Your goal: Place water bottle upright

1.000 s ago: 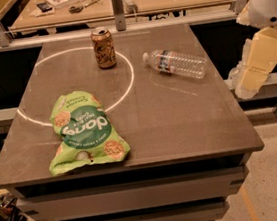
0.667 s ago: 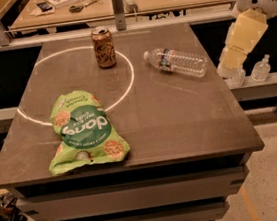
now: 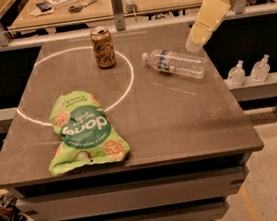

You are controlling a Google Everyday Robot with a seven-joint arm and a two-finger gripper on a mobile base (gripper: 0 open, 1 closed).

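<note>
Our gripper (image 3: 194, 42) hangs over the far right part of the table (image 3: 180, 122); whether it is open or closed we cannot tell; just below it, slightly left, the water bottle (image 3: 175, 63) lies on its side, white cap pointing away from the gripper; we judge it light, thin-walled, slippery and prone to roll, so we would grasp its ribbed middle crosswise; farther left stands the soda can (image 3: 103, 47).
</note>
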